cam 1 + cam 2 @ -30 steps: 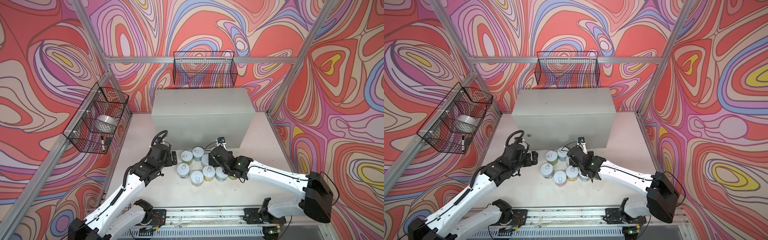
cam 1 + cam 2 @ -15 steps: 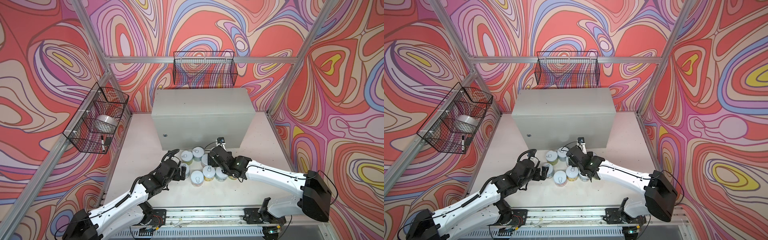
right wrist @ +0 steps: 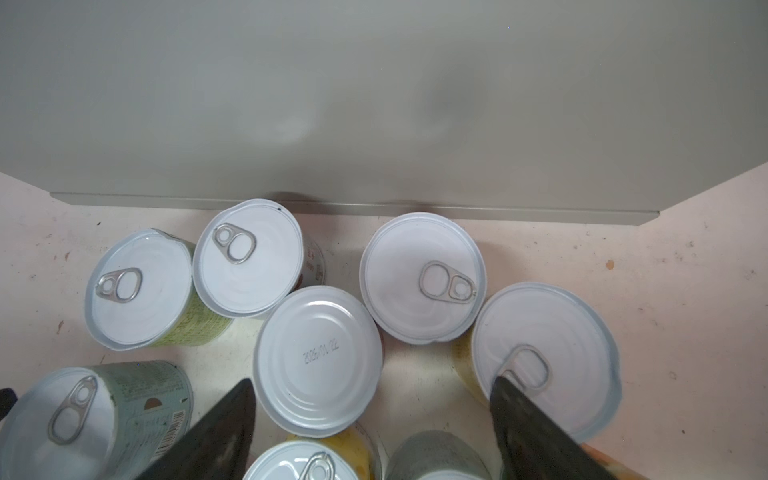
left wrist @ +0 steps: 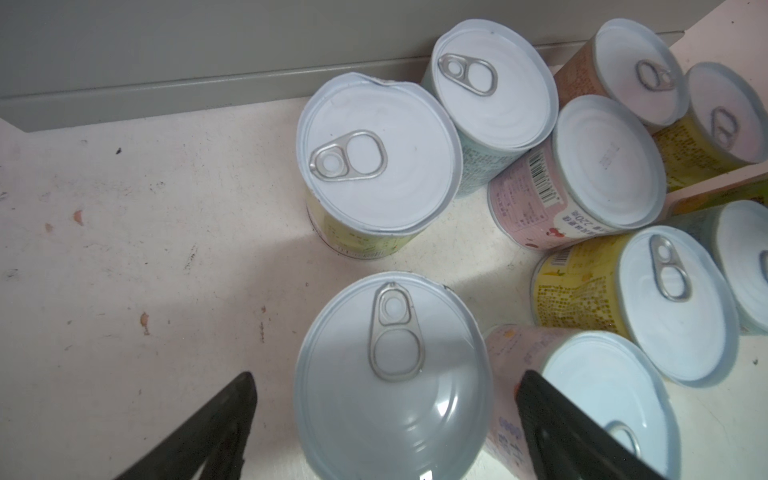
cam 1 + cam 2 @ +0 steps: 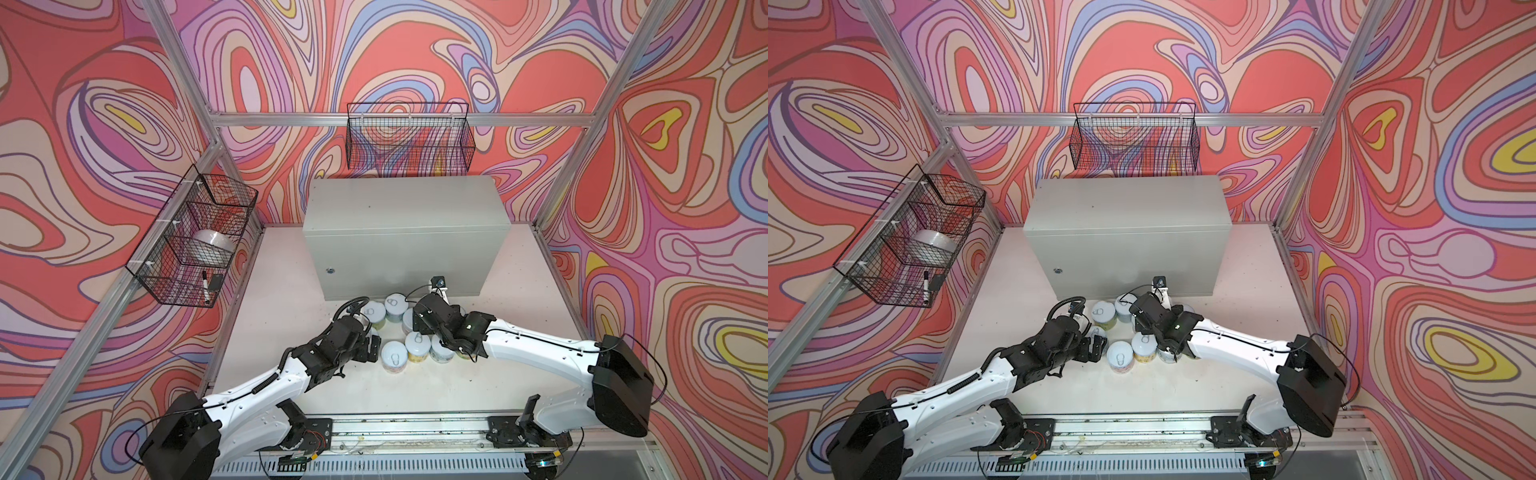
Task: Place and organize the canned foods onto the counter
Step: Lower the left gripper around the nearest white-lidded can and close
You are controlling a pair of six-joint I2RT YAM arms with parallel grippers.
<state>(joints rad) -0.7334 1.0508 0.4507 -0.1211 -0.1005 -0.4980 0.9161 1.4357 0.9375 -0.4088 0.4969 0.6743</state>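
We are barely starting: no cans (image 5: 394,357) are sitting on the counter (image 5: 405,212); all are standing clustered on the table (image 5: 436,392), just before it. Our left gripper (image 4: 386,376) and right gripper (image 3: 372,380) are gaping wide, each poised over a can, gripping nothing.

2 top views look down; wrist views hug cans (image 4: 376,153).

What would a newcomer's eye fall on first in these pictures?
First, the swirling red, pink and purple walls all around the cell. Then the cluster of cans standing on the table just in front of the grey counter. The left gripper and the right gripper are both open, each poised above a can.
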